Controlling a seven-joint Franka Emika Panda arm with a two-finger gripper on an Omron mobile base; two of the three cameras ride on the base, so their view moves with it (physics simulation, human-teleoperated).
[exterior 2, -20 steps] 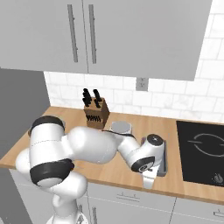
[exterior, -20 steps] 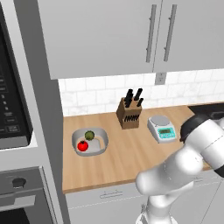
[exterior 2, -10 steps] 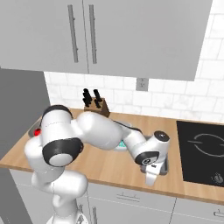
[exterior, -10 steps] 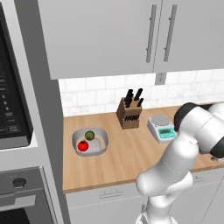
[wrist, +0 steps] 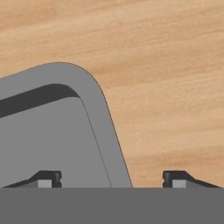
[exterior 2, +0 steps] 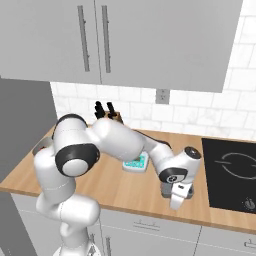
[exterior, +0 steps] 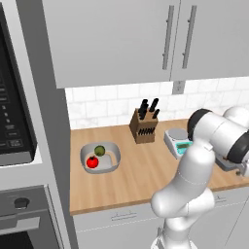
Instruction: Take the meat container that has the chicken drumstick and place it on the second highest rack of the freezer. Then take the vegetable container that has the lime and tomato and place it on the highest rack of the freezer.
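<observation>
Claw (wrist: 112,178): we see it spread wide astride one grey container's rim (wrist: 94,113) | one lime (exterior: 99,151), one tomato (exterior: 92,162)

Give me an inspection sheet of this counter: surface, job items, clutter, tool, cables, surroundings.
Surface: wooden counter, no spills seen.
Job's things: grey container holding lime and tomato, at the counter's left; a second grey container's corner lies between the fingertips in the hand view, contents hidden.
Clutter: knife block, scale.
Tool: low at the counter's right, jaws wide either side of the container's rim.
Cables: nothing seen.
Surroundings: wall cabinets, outlet, cooktop.
</observation>
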